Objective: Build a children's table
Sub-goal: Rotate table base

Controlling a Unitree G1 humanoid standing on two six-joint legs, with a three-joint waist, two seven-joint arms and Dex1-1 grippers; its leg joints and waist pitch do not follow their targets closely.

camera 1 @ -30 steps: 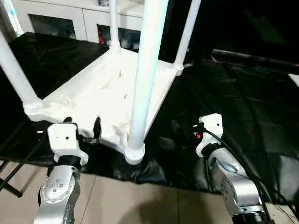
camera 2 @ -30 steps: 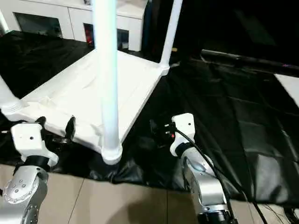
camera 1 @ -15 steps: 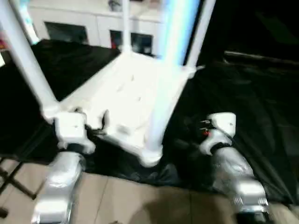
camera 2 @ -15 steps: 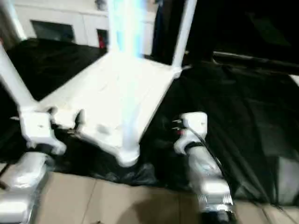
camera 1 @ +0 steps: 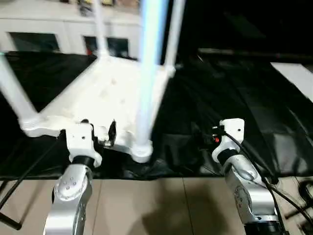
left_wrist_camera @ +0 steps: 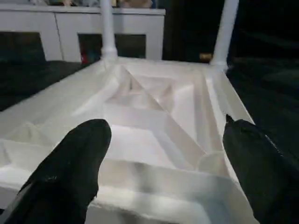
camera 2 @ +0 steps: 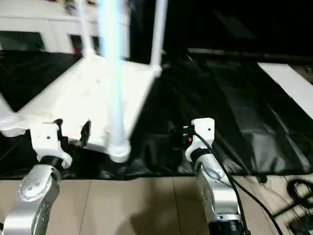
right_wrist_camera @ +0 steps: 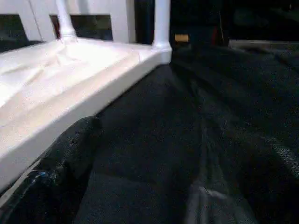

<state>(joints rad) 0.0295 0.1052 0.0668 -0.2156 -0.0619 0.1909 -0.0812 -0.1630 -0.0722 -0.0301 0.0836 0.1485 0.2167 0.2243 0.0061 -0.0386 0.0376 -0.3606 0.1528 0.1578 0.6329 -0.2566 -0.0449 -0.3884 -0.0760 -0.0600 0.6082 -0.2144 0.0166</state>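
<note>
The children's table (camera 1: 105, 90) lies upside down on the black cover, ribbed underside (left_wrist_camera: 154, 112) facing up. All its legs stand in the corner sockets; the nearest leg (camera 1: 148, 73) rises at the front corner. My left gripper (camera 1: 99, 132) is open at the top's near edge, its fingers (left_wrist_camera: 70, 163) spread before the rim with nothing between them. To the right of the table, my right gripper (camera 2: 176, 135) hangs open low over the black cover, apart from the top's side edge (right_wrist_camera: 70, 107). One of its fingers (right_wrist_camera: 60, 163) shows in the right wrist view.
The black-covered table (camera 1: 234, 88) stretches right and back. A white glass-door cabinet (camera 1: 58, 36) stands behind. A white panel (camera 1: 296, 76) lies at the far right. Tiled floor (camera 1: 161, 205) is below the front edge, with cables (camera 1: 298, 196) at the right.
The whole picture has shifted and tilted with the head camera. Both grippers stay open and have shifted a little to the right relative to the table.
</note>
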